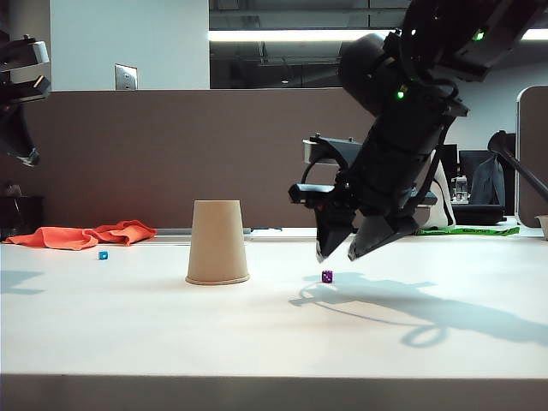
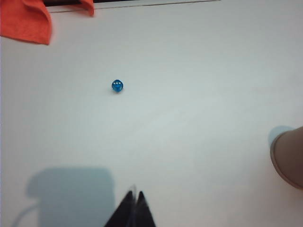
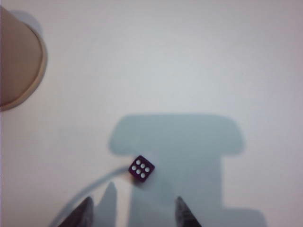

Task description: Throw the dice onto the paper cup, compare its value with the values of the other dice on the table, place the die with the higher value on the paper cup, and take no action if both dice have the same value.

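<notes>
On a white table (image 1: pixel 128 325), the right gripper (image 1: pixel 341 253) hangs low over a tiny purple die (image 1: pixel 327 276), its two dark fingers (image 1: pixel 374 240) spread wide apart with nothing between them. The die sits on the tabletop just below and slightly to the cup side of the fingertips, untouched, inside the arm's shadow. Seen from the right wrist, the purple die (image 3: pixel 141 169) shows six pale pips on its upper face and lies just ahead of the gripper's (image 3: pixel 134 213) open tips, nearer one finger than the other.

The tan paper cup (image 1: pixel 217 242) stands upside down, wide rim on the table, near this gripper on its inward side and clear of both dice; its rim edges into the right wrist view (image 3: pixel 19 66) well beyond the purple die.

The left gripper (image 2: pixel 134 208) has its jaws pressed together, empty, hovering above bare tabletop. The small blue die (image 2: pixel 117 86) rests on the table well ahead of those closed tips, three pale pips showing on the face turned to the camera. An orange cloth (image 2: pixel 26 21) lies further beyond the die, and the cup's rim (image 2: pixel 287 158) shows off to the side. From across the room the blue die (image 1: pixel 103 255) sits just in front of the cloth (image 1: pixel 81 235), well apart from the cup, while only a piece of the left arm (image 1: pixel 21 94) shows high at the frame's edge
</notes>
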Controlling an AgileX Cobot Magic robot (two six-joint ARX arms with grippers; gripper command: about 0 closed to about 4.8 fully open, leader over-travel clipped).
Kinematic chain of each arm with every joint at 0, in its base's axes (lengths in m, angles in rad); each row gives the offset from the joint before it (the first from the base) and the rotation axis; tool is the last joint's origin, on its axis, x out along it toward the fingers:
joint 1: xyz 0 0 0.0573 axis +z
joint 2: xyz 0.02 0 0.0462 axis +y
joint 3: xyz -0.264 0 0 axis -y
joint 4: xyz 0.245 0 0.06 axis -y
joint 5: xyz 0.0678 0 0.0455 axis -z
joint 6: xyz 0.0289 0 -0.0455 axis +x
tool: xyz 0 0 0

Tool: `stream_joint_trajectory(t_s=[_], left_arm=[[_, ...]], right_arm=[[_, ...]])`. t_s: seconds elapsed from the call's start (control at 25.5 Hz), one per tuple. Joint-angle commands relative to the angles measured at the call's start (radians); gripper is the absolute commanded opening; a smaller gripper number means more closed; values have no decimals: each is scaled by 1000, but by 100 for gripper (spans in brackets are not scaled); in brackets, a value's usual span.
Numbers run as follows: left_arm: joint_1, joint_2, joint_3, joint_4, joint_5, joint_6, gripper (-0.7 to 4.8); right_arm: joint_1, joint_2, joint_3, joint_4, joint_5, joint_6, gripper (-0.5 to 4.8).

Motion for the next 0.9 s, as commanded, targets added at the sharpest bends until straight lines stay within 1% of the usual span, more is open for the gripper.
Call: stream_joint_trajectory(t_s=[0.04, 0.35, 0.63, 0.9], left_arm=[[0, -5, 2, 19, 5, -4, -5], [0, -5, 2, 19, 5, -4, -5], [0, -5, 2, 19, 5, -4, -5], [0, -5, 2, 19, 5, -3, -6]], right_arm=[[1, -3, 5, 23, -2, 2, 222], [1, 8, 6, 84, -1, 1, 221], [2, 43, 54, 72, -2, -1, 221], [3, 112, 135, -38, -1, 6, 221]])
